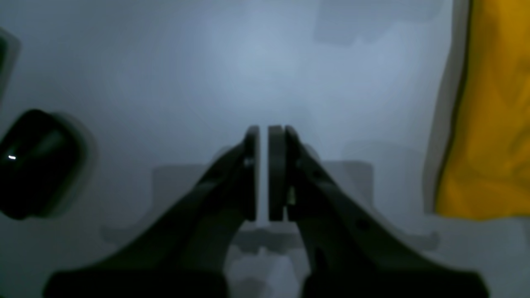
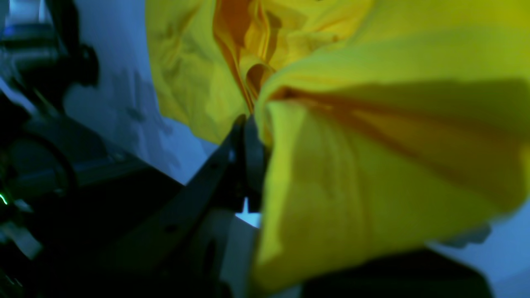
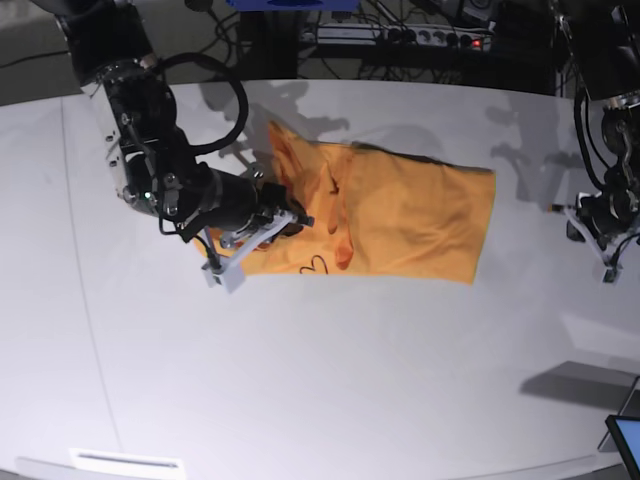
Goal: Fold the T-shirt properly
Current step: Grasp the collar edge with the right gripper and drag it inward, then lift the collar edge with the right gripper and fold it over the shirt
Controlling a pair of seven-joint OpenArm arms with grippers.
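Note:
The orange-yellow T-shirt (image 3: 410, 215) lies spread on the white table (image 3: 320, 380), with a small dark heart mark (image 3: 315, 265) near its front edge. My right gripper (image 3: 293, 218) is at the shirt's left end, shut on a bunched fold of the cloth. In the right wrist view the T-shirt (image 2: 372, 165) drapes over the right gripper (image 2: 249, 124) and hides one finger. My left gripper (image 3: 608, 262) hangs over bare table right of the shirt. In the left wrist view the left gripper (image 1: 263, 132) is shut on nothing, and the T-shirt (image 1: 488, 124) edge lies off to its right.
Cables and a power strip (image 3: 400, 35) run behind the table's far edge. A screen corner (image 3: 628, 435) pokes in at the bottom right. A white label (image 3: 125, 462) sits on the front left rim. A dark blurred object (image 1: 33, 161) shows left of the left gripper.

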